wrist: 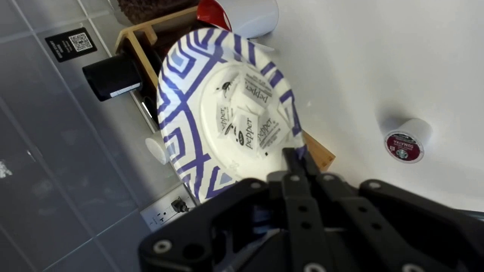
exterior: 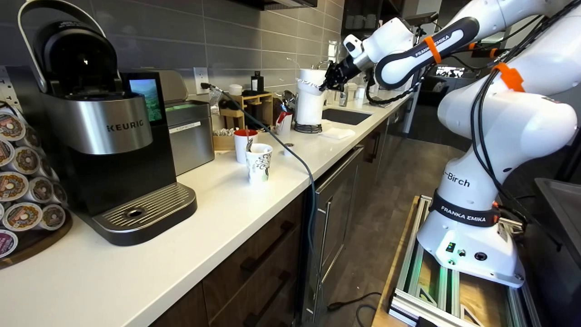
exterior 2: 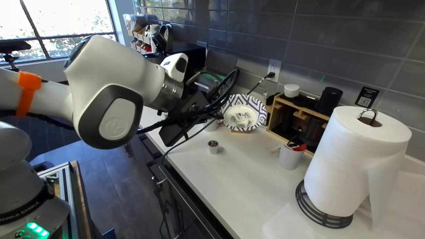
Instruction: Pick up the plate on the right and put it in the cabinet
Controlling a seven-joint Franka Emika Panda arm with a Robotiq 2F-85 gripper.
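Over the white counter (exterior 2: 229,189), the tilted plate (wrist: 189,88), its bulk projecting beyond the grip, is pinched at one edge by the gripper (wrist: 300,155), jaws nearly together.

On white counter (exterior 2: 232,176): coffee maker (exterior: 111,129), patterned cup (exterior: 258,164), coffee pod (wrist: 409,139), wire towel stand (exterior: 308,128).

both exterior views: opposed, sharing counter (exterior: 227,218) | wrist view: near, facing plate (wrist: 189,124)

Pepper packets (wrist: 247,130) on plate (wrist: 183,100) (pod (wrist: 408,140) on counter (wrist: 363,68)).
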